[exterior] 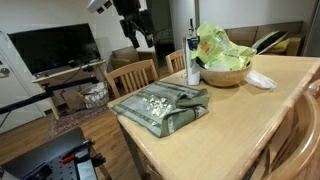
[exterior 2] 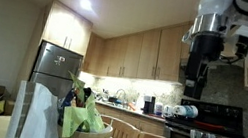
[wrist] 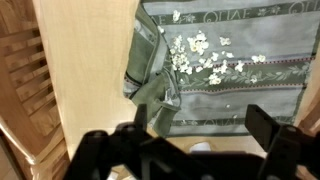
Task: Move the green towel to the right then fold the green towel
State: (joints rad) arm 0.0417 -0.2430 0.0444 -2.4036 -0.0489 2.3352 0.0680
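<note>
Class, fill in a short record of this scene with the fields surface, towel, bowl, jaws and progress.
surface: wooden table
towel: green towel, near the table's edge, pale speckled panel up, one edge bunched over
bowl: wooden bowl, apart from the towel, with green contents
jaws: open, holding nothing, raised above the towel
progress: towel not yet grasped

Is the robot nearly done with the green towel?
Barely started. Done: nothing clear; the green towel lies spread on the table, one corner flopped over. In hand: the gripper hangs open above it, holding nothing. Left: moving it right, then folding.
</note>
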